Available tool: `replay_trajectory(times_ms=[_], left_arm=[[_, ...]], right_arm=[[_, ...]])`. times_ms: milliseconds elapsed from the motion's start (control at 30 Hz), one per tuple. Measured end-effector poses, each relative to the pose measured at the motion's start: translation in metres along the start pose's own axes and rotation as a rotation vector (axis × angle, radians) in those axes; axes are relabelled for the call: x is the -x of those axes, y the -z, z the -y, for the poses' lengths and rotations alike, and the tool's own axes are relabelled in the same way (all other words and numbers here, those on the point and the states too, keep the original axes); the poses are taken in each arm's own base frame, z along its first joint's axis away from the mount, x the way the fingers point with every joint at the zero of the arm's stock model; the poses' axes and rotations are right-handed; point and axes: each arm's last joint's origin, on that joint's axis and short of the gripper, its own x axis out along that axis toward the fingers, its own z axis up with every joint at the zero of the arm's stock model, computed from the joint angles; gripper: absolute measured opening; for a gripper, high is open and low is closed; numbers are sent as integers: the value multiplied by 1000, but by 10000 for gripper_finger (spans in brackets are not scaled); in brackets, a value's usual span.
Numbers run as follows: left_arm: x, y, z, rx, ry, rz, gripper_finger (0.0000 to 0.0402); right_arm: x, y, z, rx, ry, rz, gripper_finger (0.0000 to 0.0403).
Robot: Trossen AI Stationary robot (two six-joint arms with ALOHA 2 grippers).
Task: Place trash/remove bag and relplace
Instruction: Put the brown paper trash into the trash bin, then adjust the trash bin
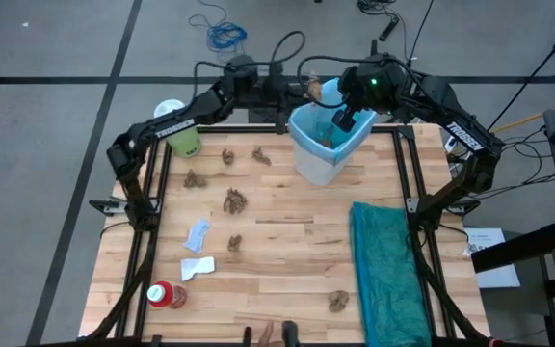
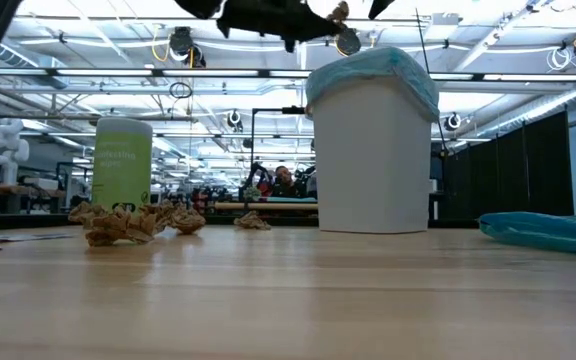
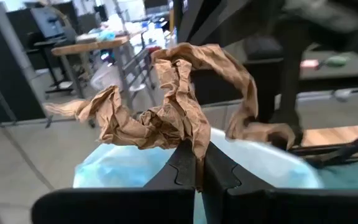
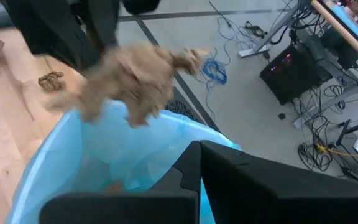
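Observation:
A white wastebasket (image 1: 318, 166) lined with the light-blue bag (image 1: 306, 123) stands at the table's far middle. My left gripper (image 3: 199, 154) hovers above its far rim, shut on a crumpled brown paper wad (image 3: 173, 102). My right gripper (image 4: 199, 149) is shut and hangs over the bin's opening (image 1: 344, 120). A brown wad (image 4: 112, 185) lies inside the bag. More wads (image 1: 234, 200), white and pale-blue scraps (image 1: 198, 234) and a red white-capped container (image 1: 166, 295) lie on the table's left half. My left gripper pinches the brown wad between its two fingers by a lower fold (image 3: 196, 144). The wad is lifted clear above the bag's far rim (image 1: 313, 89) and spreads out beyond the fingertips. My right gripper is shut close to the bag's rim (image 4: 219, 138); I cannot tell whether it touches it.
A green bottle with white cap (image 1: 179, 130) stands at the far left. A darker teal plastic bag (image 1: 388, 270) lies along the table's right side. A single wad (image 1: 338, 301) sits near the near edge. Black frame rails (image 1: 157, 207) run along both sides.

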Motion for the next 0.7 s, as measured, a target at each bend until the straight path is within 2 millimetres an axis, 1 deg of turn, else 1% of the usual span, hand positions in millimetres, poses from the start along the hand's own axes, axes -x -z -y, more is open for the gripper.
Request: replay_trajectory(times_ms=[67,167,300,400,500,567,633,700], left_arm=[[-6,-1,1,-24,6,-24,31],[-12,-2,4,-52,7,-48,71],[-15,-1,8,-74,-6,-58,125],[-9,-7,9,-78,-26,-61,146],[5,-16,9,-89,-104,-115,145],[20,-24,10,-103,-179,-177,129],[36,-33,14,-125,-232,-225,99],[54,-43,15,-123,-261,-250,56]], right_arm=[[0,0,0,-3,0,-2,1],[0,1,0,-1,-1,-5,10],[0,1,0,-1,-1,-5,40],[0,1,0,-2,-1,-7,69],[1,5,2,18,31,-48,87],[0,11,8,17,135,-113,84],[-2,19,21,-19,228,-188,64],[-8,26,34,-74,272,-240,26]])
